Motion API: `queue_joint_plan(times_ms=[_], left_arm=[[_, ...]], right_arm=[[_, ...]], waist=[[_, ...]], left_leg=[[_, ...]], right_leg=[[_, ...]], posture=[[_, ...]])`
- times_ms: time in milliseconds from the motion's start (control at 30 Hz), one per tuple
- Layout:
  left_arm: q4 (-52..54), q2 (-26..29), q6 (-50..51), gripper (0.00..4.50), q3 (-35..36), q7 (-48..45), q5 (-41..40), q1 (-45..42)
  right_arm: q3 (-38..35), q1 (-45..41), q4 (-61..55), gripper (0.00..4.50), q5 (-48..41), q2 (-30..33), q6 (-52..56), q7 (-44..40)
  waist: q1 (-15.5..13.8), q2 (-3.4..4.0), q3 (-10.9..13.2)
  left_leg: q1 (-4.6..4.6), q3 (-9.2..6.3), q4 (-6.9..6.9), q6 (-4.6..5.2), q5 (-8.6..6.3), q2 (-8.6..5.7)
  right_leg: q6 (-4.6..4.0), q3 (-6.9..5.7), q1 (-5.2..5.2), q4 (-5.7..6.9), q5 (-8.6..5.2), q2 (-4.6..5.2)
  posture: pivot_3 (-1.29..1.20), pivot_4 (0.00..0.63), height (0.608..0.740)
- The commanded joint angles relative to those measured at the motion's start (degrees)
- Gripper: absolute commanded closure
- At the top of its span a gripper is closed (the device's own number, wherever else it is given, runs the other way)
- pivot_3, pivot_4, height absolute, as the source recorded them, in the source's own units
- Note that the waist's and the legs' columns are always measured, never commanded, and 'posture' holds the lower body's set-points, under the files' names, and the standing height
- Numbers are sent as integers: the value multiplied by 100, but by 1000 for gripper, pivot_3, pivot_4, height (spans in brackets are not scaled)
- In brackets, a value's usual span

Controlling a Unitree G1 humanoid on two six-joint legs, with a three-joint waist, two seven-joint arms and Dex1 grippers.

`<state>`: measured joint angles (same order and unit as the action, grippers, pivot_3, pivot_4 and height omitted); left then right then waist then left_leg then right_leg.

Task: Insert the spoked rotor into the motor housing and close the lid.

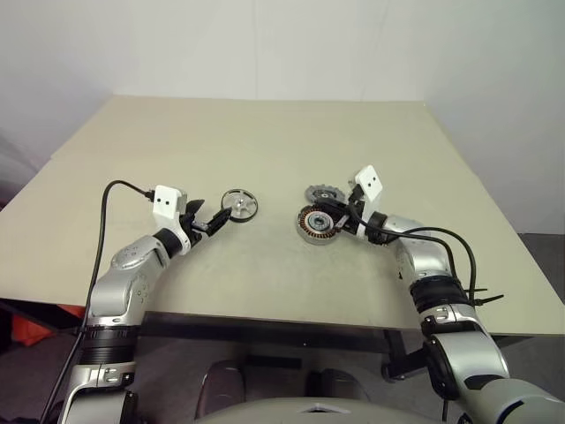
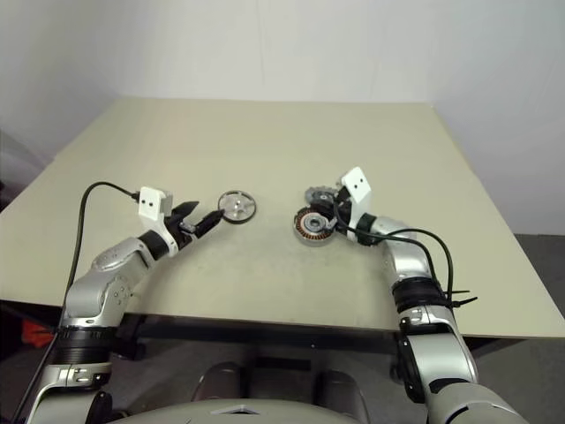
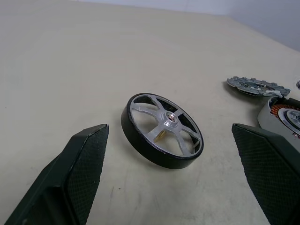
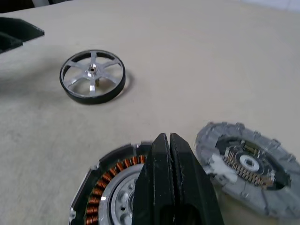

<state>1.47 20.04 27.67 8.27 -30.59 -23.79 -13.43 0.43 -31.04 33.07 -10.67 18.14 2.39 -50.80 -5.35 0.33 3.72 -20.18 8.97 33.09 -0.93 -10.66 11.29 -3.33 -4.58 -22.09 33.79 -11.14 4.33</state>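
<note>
Spoked rotor [image 1: 238, 204]: laid flat on the table [image 1: 265, 141], unheld; left gripper [image 1: 212, 221] set just beside it, its 2 fingers spread wide, nothing gripped. Motor housing [image 1: 316, 224]: set on the table, copper windings exposed; right gripper [image 4: 171, 161] pressed shut above it, nothing clasped. Lid [image 1: 324, 194]: laid beside the housing, just beyond it.

Each silver-grey arm carries black joint bands, a black cable, a white two-dot wrist block and black textured jaws.
</note>
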Motion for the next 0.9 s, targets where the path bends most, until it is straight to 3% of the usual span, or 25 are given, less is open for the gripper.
queue_joint_plan(times_ms=[33,367,633,900], left_arm=[[207,26,-71,0,28,46,0,-70],[175,32,-98,0,25,95,22,-79],[151,18,-111,0,25,112,31,-94],[187,45,-107,0,33,102,30,-64]], right_arm=[[-32,-107,175,4463,69,-75,-259,207],[-116,-417,807,4463,248,-42,-734,694],[-115,-320,238,4463,-73,-79,-451,184],[34,-103,254,4463,95,-235,-374,270]], waist=[[1,0,0],[7,0,0],[6,0,0],[5,0,0]], left_leg=[[0,0,0,0,0,0],[2,0,0,-1,1,0],[-4,1,-1,0,0,0],[-3,1,-1,-1,0,0]], right_leg=[[1,0,0,0,0,0],[0,1,1,0,0,0],[-2,0,-5,0,1,0],[-2,0,-4,0,1,0]], posture=[[0,0,740],[0,0,740],[0,0,740],[0,0,740]])
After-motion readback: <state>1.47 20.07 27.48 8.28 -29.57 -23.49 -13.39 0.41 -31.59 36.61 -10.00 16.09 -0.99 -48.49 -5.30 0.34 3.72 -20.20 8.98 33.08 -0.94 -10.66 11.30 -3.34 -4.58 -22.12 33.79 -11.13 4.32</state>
